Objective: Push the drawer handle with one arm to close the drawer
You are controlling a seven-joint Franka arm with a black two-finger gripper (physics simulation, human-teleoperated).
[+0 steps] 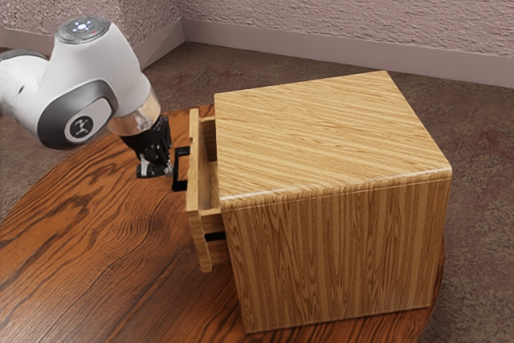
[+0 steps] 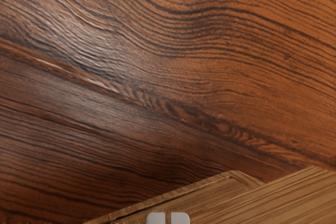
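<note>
Drawer [image 1: 193,178] stands open near the gripper [image 1: 156,169], fingers together; arm [image 1: 112,70] bears round logo [image 1: 81,127].

black handle [image 1: 176,176] stands between end effector [image 1: 156,171] and drawer front [image 1: 193,202]

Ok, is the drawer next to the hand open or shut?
Open. In the exterior view the drawer's front stands out from the cabinet, with part of its inside visible between them.
</note>
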